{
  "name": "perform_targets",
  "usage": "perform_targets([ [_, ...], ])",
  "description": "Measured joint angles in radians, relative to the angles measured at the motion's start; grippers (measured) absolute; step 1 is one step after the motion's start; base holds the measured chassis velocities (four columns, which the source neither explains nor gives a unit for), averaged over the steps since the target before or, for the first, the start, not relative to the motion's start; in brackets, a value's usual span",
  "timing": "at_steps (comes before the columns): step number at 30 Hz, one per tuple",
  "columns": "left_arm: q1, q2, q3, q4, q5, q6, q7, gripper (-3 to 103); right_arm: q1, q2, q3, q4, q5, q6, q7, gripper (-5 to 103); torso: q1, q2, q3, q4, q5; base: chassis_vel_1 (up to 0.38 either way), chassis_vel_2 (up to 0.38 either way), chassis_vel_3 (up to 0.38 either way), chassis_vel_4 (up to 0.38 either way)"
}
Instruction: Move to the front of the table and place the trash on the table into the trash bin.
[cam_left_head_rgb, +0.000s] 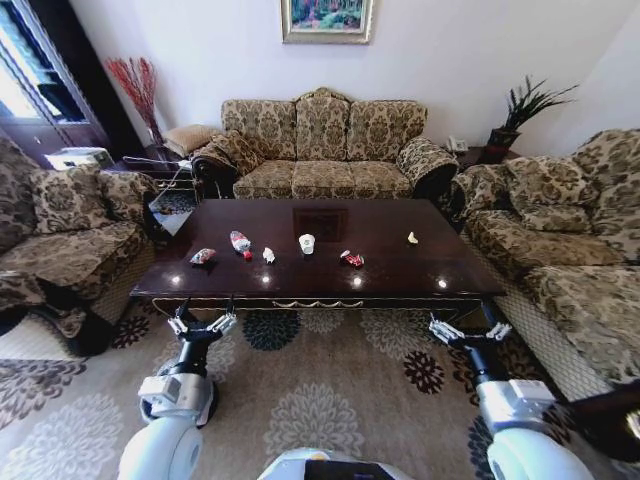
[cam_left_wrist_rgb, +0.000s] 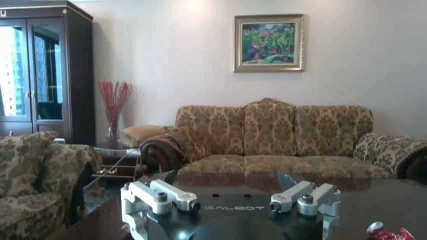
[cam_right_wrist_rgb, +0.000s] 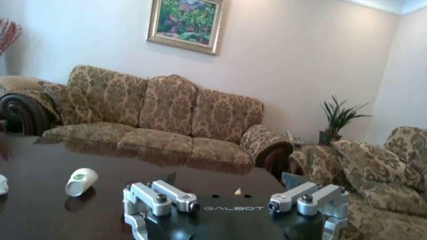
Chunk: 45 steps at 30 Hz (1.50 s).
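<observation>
The dark glossy table (cam_left_head_rgb: 400, 275) stands just ahead of me. Along its front half lies the trash: a red wrapper (cam_left_head_rgb: 202, 256), a crushed clear bottle (cam_left_head_rgb: 240, 243) with a red cap, crumpled white paper (cam_left_head_rgb: 268, 255), a white paper cup (cam_left_head_rgb: 307, 243), another red wrapper (cam_left_head_rgb: 352, 259) and a pale yellowish scrap (cam_left_head_rgb: 412, 238). My left gripper (cam_left_head_rgb: 200, 323) hangs open below the table's front edge on the left. The right gripper (cam_left_head_rgb: 470, 331) is open at the front right. The right wrist view shows the cup (cam_right_wrist_rgb: 81, 181) on its side. The trash bin is out of view.
Patterned sofas ring the table: one behind (cam_left_head_rgb: 322, 150), one on the left (cam_left_head_rgb: 60, 240), one on the right (cam_left_head_rgb: 570, 240). A patterned carpet (cam_left_head_rgb: 320, 400) covers the floor between me and the table. A dark shape (cam_left_head_rgb: 605, 420), cut by the frame edge, sits at lower right.
</observation>
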Motion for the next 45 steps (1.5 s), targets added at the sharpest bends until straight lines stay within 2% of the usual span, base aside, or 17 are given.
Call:
perform_targets([
  [6, 0.001, 0.004, -0.007, -0.006, -0.012, 0.005, -0.009, 100, -0.01, 0.044, -0.004, 0.013, -0.005, -0.003, -0.015, 100, 0.0, 0.0, 0.0, -0.0001, 0.0, 0.0, 0.0, 0.0, 0.0],
  [20, -0.011, 0.022, -0.01, 0.003, -0.019, 0.014, -0.008, 100, -0.004, 0.072, -0.016, -0.001, -0.046, 0.022, -0.011, 100, 0.0, 0.0, 0.0, -0.0001, 0.0, 0.0, 0.0, 0.0, 0.0],
  [36, -0.019, 0.022, -0.003, 0.021, -0.018, 0.017, 0.011, 100, -0.007, 0.072, -0.015, -0.017, -0.065, 0.036, -0.004, 100, 0.0, 0.0, 0.0, 0.0, 0.0002, 0.006, 0.005, -0.006, -0.005],
  [45, -0.014, 0.019, -0.004, 0.021, -0.016, 0.015, 0.011, 100, -0.013, 0.07, -0.019, -0.018, -0.073, 0.041, -0.011, 100, 0.0, 0.0, 0.0, -0.0001, -0.0001, 0.116, 0.131, -0.129, -0.124],
])
